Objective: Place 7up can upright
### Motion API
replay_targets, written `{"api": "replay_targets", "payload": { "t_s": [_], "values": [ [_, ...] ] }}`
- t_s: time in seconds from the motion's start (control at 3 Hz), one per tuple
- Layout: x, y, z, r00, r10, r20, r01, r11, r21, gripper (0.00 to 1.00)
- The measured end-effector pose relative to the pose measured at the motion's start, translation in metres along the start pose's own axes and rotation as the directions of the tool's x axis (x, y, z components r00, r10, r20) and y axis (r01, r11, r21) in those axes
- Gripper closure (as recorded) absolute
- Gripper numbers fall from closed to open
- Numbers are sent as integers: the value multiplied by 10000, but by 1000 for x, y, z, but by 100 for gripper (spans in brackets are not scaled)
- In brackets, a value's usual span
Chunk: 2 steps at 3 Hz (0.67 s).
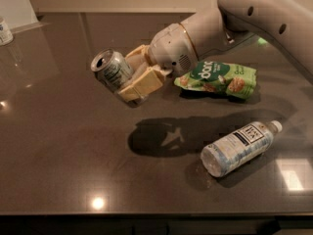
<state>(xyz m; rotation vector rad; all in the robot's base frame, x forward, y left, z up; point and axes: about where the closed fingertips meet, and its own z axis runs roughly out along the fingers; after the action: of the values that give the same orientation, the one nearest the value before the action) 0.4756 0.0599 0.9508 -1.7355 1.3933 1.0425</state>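
Observation:
The 7up can [110, 70] is a small silver can with green marks and a pull-tab top. It is held in the air above the dark table [63, 146], left of centre, tilted with its top facing up and to the left. My gripper [131, 80] is shut on the can, its cream-coloured fingers [145, 84] clamping the can's lower body from both sides. The white arm reaches in from the upper right. The can's base sticks out below the fingers.
A green snack bag [217, 78] lies flat just right of the gripper. A clear plastic bottle [240, 147] with a white-and-dark label lies on its side at front right. A small white container [4, 31] stands at the far left edge.

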Motion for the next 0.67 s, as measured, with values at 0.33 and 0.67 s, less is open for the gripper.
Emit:
{"api": "replay_targets", "payload": {
  "t_s": [0.33, 0.67],
  "values": [
    [4, 0, 3, 9960, 103, 887, -117, 9998, 151, 100],
    [9, -2, 3, 9879, 102, 1548, -145, 9995, 269, 100]
  ]
}}
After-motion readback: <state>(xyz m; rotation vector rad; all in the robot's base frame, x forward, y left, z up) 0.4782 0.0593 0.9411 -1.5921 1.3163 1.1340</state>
